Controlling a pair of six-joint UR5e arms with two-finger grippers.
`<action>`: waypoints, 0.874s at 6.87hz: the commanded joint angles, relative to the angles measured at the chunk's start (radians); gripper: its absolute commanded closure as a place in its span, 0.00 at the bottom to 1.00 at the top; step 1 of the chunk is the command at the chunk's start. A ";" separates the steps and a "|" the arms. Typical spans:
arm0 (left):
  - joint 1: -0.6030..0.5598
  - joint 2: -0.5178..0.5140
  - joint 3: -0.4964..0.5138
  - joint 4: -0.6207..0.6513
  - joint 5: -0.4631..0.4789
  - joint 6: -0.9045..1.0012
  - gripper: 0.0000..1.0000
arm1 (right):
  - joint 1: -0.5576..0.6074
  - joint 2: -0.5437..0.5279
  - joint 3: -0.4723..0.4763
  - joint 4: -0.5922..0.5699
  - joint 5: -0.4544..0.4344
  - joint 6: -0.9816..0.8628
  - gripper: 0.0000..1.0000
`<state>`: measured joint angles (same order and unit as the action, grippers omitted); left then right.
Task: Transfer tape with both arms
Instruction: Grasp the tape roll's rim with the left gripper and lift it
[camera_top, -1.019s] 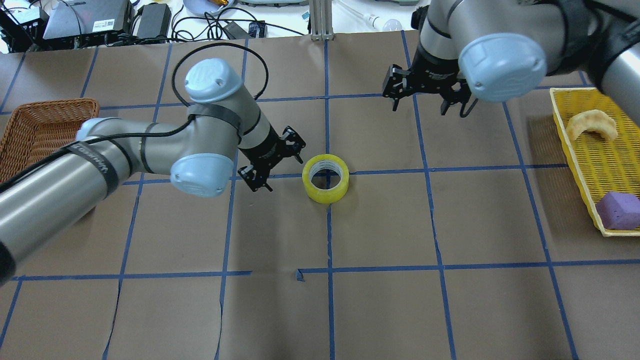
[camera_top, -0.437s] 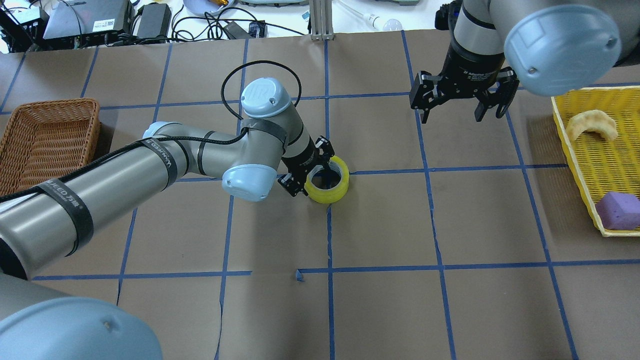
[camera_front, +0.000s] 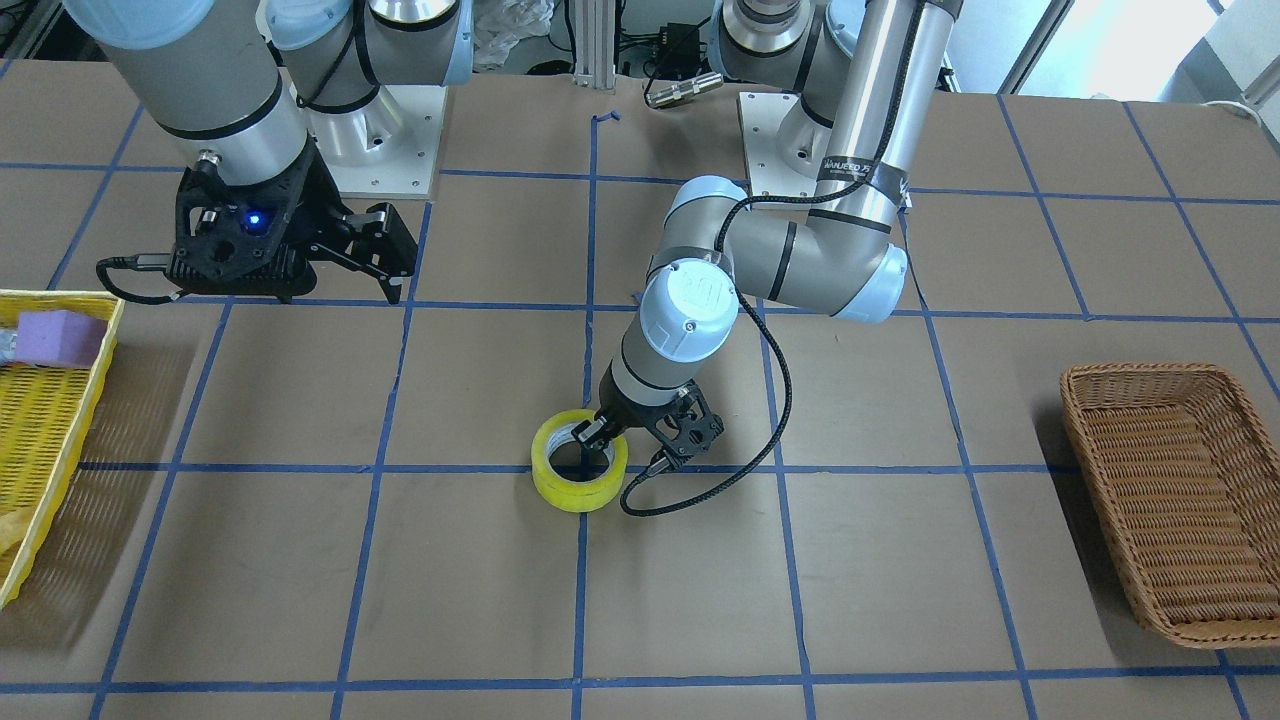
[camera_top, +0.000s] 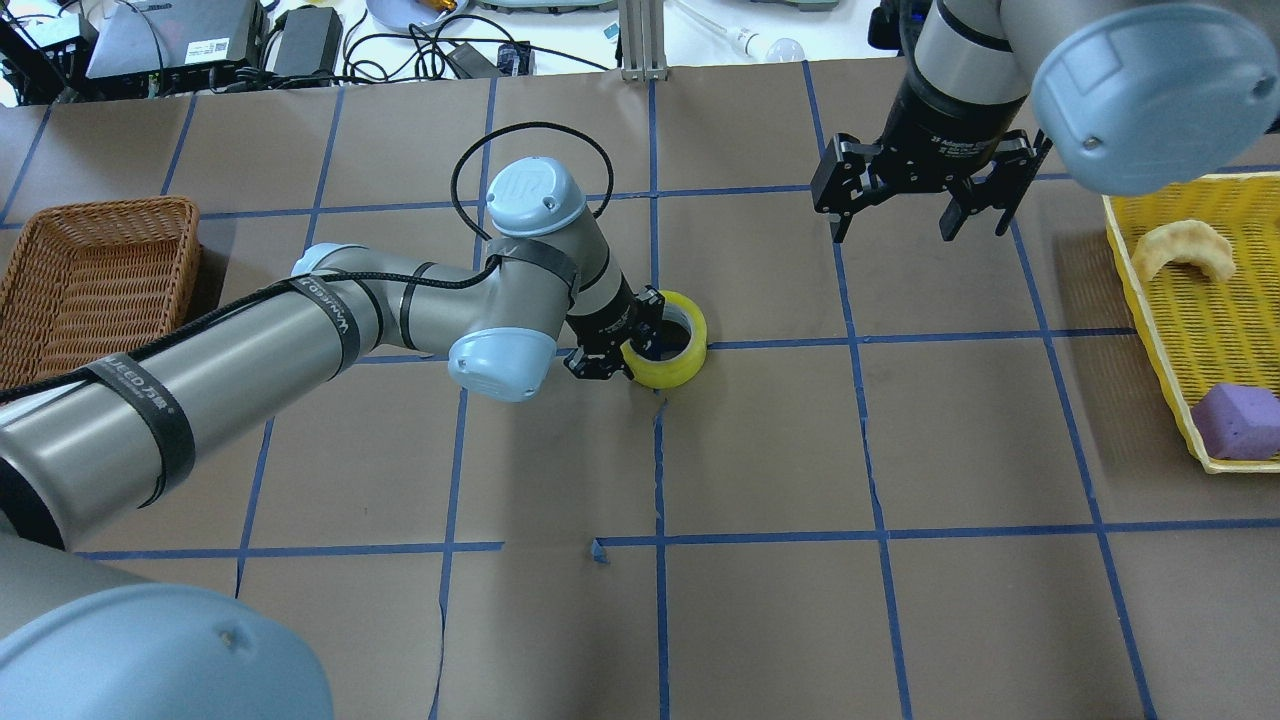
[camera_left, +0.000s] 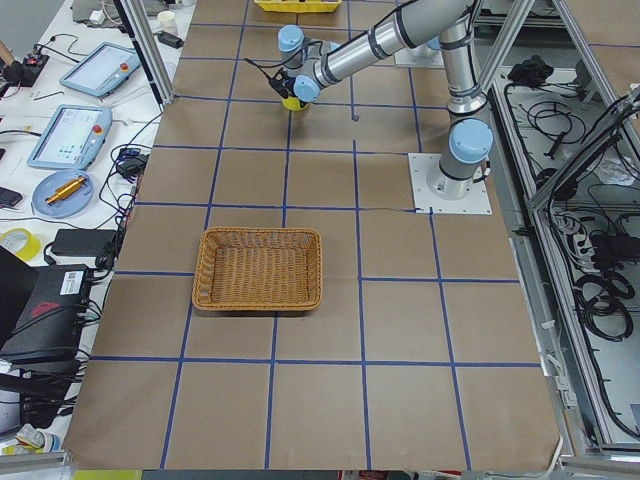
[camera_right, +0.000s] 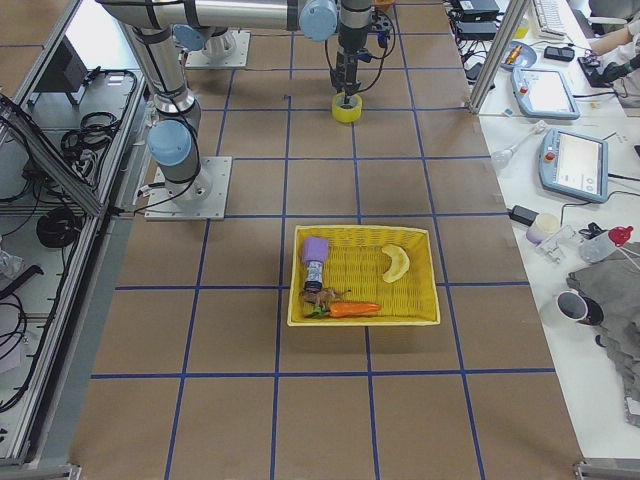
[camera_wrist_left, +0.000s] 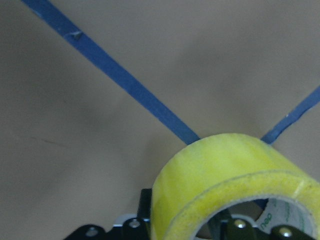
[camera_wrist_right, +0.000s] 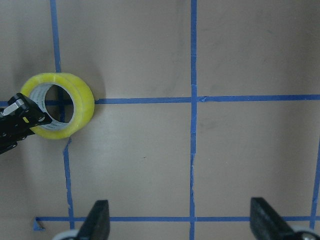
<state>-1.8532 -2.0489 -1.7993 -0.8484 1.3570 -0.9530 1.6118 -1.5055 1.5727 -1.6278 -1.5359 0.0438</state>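
The yellow tape roll (camera_top: 680, 365) lies flat on the brown table at a crossing of blue grid lines, and also shows in the front view (camera_front: 570, 490) and the right wrist view (camera_wrist_right: 82, 100). My left gripper (camera_top: 632, 345) reaches down onto it. One finger is inside the white core and one outside, shut on the roll's near wall. The left wrist view shows the roll (camera_wrist_left: 215, 165) close up between the fingers. My right gripper (camera_top: 893, 235) hangs open and empty above the table, far right of the tape (camera_front: 385, 255).
A brown wicker basket (camera_top: 90, 270) stands at the table's left edge. A yellow tray (camera_top: 1150, 330) at the right edge holds a purple sponge block (camera_top: 1240, 420) and a pale curved piece (camera_top: 1185, 250). Cables and devices lie beyond the far edge.
My left arm swung right and lowered onto the tape, its fingers closing on the wall. The roll shifted slightly right and away. My right gripper moved right, still open.
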 joint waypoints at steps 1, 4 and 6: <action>0.031 0.041 0.041 -0.011 0.046 0.167 1.00 | -0.012 -0.001 -0.003 -0.003 -0.007 -0.060 0.00; 0.274 0.125 0.240 -0.480 0.209 0.774 1.00 | -0.026 -0.016 -0.002 -0.003 -0.049 -0.076 0.00; 0.453 0.147 0.253 -0.456 0.376 1.279 1.00 | -0.020 -0.027 0.000 0.000 -0.047 -0.070 0.00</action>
<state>-1.5153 -1.9142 -1.5578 -1.3003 1.6547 0.0207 1.5888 -1.5255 1.5716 -1.6291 -1.5835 -0.0305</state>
